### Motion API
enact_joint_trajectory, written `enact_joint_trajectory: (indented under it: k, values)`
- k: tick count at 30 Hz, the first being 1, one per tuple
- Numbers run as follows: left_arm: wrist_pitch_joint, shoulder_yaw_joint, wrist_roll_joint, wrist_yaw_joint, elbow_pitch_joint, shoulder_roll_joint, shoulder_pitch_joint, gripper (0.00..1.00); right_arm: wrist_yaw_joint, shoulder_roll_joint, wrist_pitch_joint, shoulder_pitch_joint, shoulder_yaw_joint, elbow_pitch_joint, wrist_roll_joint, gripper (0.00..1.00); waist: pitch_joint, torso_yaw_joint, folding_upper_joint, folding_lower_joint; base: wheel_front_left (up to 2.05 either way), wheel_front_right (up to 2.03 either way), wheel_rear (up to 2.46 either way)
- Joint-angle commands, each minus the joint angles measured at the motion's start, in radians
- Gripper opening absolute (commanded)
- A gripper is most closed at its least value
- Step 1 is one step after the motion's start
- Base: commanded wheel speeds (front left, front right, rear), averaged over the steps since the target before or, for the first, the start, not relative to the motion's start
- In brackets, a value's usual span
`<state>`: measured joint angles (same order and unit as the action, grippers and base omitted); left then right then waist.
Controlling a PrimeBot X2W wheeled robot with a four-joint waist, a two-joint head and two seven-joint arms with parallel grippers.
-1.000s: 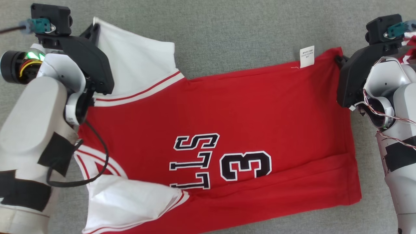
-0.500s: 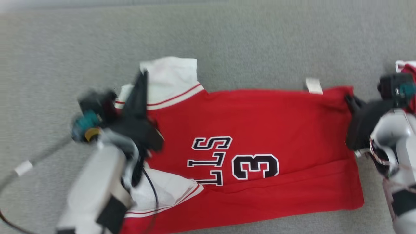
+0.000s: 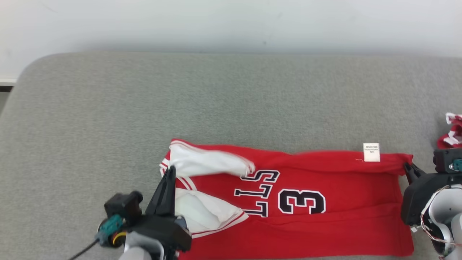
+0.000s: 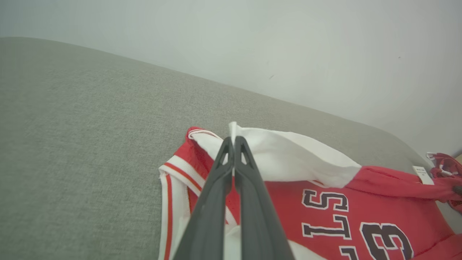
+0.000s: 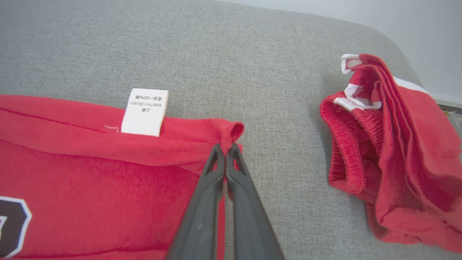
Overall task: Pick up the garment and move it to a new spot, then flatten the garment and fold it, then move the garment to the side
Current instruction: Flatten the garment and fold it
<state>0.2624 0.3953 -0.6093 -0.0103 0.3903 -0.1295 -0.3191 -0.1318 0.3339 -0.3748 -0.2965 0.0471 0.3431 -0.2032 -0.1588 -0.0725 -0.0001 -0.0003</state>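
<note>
The garment (image 3: 346,224) is a red jersey with white sleeves and black lettering, lying spread on a grey cushioned surface (image 3: 144,108). My left gripper (image 3: 169,172) is shut on the edge of a white sleeve (image 3: 205,164), which lies drawn over the jersey's left end. In the left wrist view the fingers (image 4: 232,141) pinch that white sleeve (image 4: 288,155) just above the red cloth. At the far right corner, next to a white label (image 3: 371,152), my right gripper (image 3: 408,168) is shut on the red hem. The right wrist view shows the fingers (image 5: 225,148) pinching a bunched hem corner (image 5: 231,131).
A crumpled pile of red shorts (image 5: 389,155) lies to the right of the jersey, also at the head view's right edge as the red pile (image 3: 451,135). A pale wall (image 3: 231,21) stands behind the surface. Bare grey cushion stretches to the left and beyond the jersey.
The head camera has tilted up, bringing the wall into view. My left gripper has carried the white sleeve from the far left corner in over the jersey. My right gripper still holds the hem corner.
</note>
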Motion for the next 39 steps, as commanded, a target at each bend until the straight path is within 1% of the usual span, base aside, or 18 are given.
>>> enact_joint_trajectory:
  k: [1, 7, 12, 19, 26, 27, 28, 29, 30, 31, 32, 33, 36, 39]
  values:
    - [0.002, -0.002, -0.004, -0.004, -0.006, 0.002, 0.021, 0.00, 0.003, 0.005, 0.005, 0.018, 0.002, -0.001, 0.005, 0.00, 0.031, -0.031, 0.0001, 0.0003, 0.00, 0.00, 0.00]
    - [0.002, -0.012, -0.014, -0.006, -0.044, 0.005, 0.105, 0.00, 0.003, 0.002, 0.003, 0.044, 0.012, -0.007, 0.025, 0.00, 0.040, -0.039, 0.0001, 0.0003, 0.00, 0.00, 0.00]
    - [0.000, -0.004, -0.023, -0.006, -0.069, 0.003, 0.160, 0.00, 0.003, 0.020, -0.026, 0.076, 0.004, -0.013, 0.039, 0.00, 0.045, -0.044, 0.0001, 0.0003, 0.00, 0.00, 0.00]
    - [-0.007, -0.006, -0.044, -0.031, -0.091, -0.002, 0.235, 0.00, 0.003, 0.009, -0.053, 0.122, -0.004, -0.049, 0.050, 0.00, 0.055, -0.047, 0.0001, 0.0003, 0.00, 0.00, 0.00]
    - [-0.016, 0.003, -0.051, -0.041, -0.084, -0.007, 0.298, 0.00, 0.003, 0.004, -0.075, 0.154, -0.003, -0.065, 0.061, 0.00, 0.062, -0.052, 0.0001, 0.0003, 0.00, 0.00, 0.00]
    - [-0.015, 0.003, -0.054, -0.041, -0.080, -0.006, 0.303, 0.00, 0.003, 0.001, -0.077, 0.157, -0.002, -0.067, 0.062, 0.20, 0.063, -0.052, 0.0001, 0.0003, 0.00, 0.00, 0.00]
    - [-0.015, 0.003, -0.057, -0.041, -0.074, -0.006, 0.305, 0.00, 0.003, -0.001, -0.078, 0.160, 0.001, -0.069, 0.063, 0.44, 0.065, -0.053, 0.0001, 0.0003, 0.00, 0.00, 0.00]
    - [-0.019, 0.002, -0.062, -0.043, -0.068, -0.004, 0.307, 0.00, 0.003, -0.005, -0.079, 0.160, 0.012, -0.069, 0.061, 1.00, 0.066, -0.052, 0.0001, 0.0003, 0.00, 0.00, 0.00]
    - [-0.022, 0.002, -0.064, -0.044, -0.064, -0.002, 0.310, 0.00, 0.003, -0.008, -0.078, 0.161, 0.019, -0.070, 0.060, 1.00, 0.068, -0.053, 0.0001, 0.0003, 0.00, 0.00, 0.00]
    - [-0.020, 0.003, -0.065, -0.045, -0.059, -0.002, 0.312, 0.17, 0.003, -0.015, -0.075, 0.165, 0.024, -0.073, 0.058, 1.00, 0.071, -0.054, 0.0001, 0.0003, 0.00, 0.00, 0.00]
    - [-0.018, 0.002, -0.063, -0.048, -0.055, -0.002, 0.314, 0.45, 0.003, -0.020, -0.073, 0.170, 0.033, -0.077, 0.054, 1.00, 0.074, -0.055, 0.0001, 0.0003, 0.00, 0.00, 0.00]
    - [-0.016, 0.001, -0.061, -0.050, -0.050, -0.003, 0.316, 1.00, 0.003, -0.026, -0.070, 0.177, 0.047, -0.082, 0.050, 1.00, 0.078, -0.056, 0.0001, 0.0003, 0.00, 0.00, 0.00]
    - [-0.007, -0.008, -0.047, -0.047, -0.048, -0.005, 0.320, 1.00, 0.003, -0.068, -0.076, 0.196, 0.106, -0.113, 0.031, 1.00, 0.090, -0.058, 0.0001, 0.0003, 0.00, 0.00, 0.00]
    - [0.002, -0.034, -0.015, -0.043, -0.063, -0.019, 0.319, 1.00, 0.003, -0.127, -0.102, 0.221, 0.173, -0.162, -0.003, 1.00, 0.104, -0.057, 0.0001, 0.0003, 0.00, 0.00, 0.00]
